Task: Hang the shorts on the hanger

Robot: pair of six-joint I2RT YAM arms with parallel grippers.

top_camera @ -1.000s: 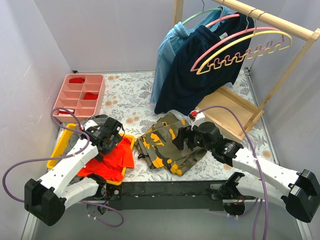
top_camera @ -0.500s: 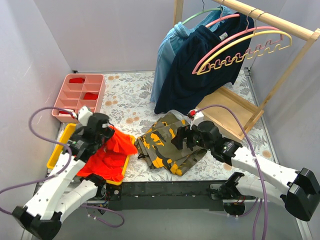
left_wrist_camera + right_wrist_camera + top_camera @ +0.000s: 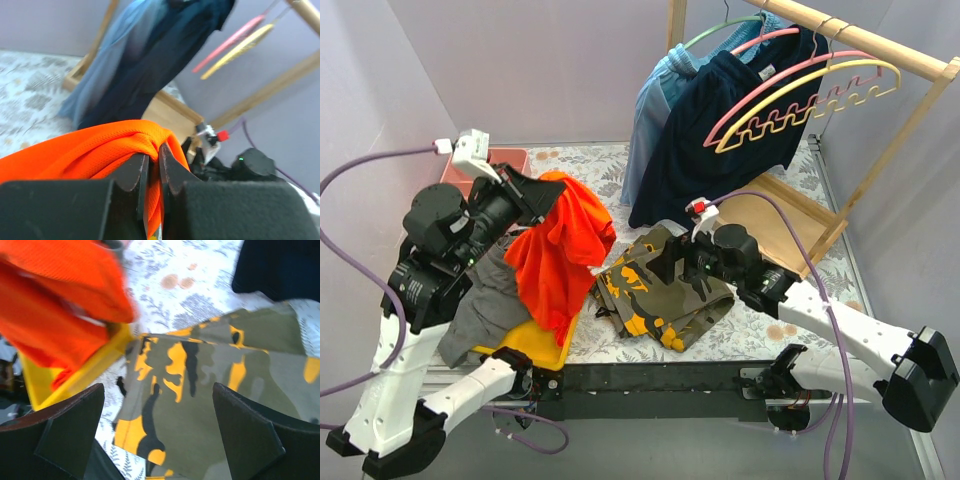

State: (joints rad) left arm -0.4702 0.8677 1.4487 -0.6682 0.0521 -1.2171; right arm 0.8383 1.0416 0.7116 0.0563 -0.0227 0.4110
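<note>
The bright orange-red shorts (image 3: 565,250) hang bunched in the air above the table's left side, and my left gripper (image 3: 552,185) is shut on a fold at their top. In the left wrist view the jaws (image 3: 154,160) pinch the orange fabric (image 3: 95,150) tightly. The pink hanger (image 3: 772,82) hangs on the wooden rail at the back right, beside a yellow one; it also shows in the left wrist view (image 3: 235,40). My right gripper (image 3: 665,262) stands open low over the camouflage garment (image 3: 210,385), with nothing between its fingers (image 3: 157,390). The shorts (image 3: 60,300) fill that view's upper left.
A yellow tray (image 3: 535,340) with a grey garment (image 3: 485,295) lies under the lifted shorts. A pink compartment box (image 3: 510,157) sits behind my left arm. Navy shorts (image 3: 720,140) and a light blue garment (image 3: 655,110) hang from the wooden rack (image 3: 880,45), whose base (image 3: 780,215) rests on the table.
My left gripper shut on the shorts in the yellow tray, then rose and swung back, lifting them clear. The right gripper shifted slightly left over the camouflage garment.
</note>
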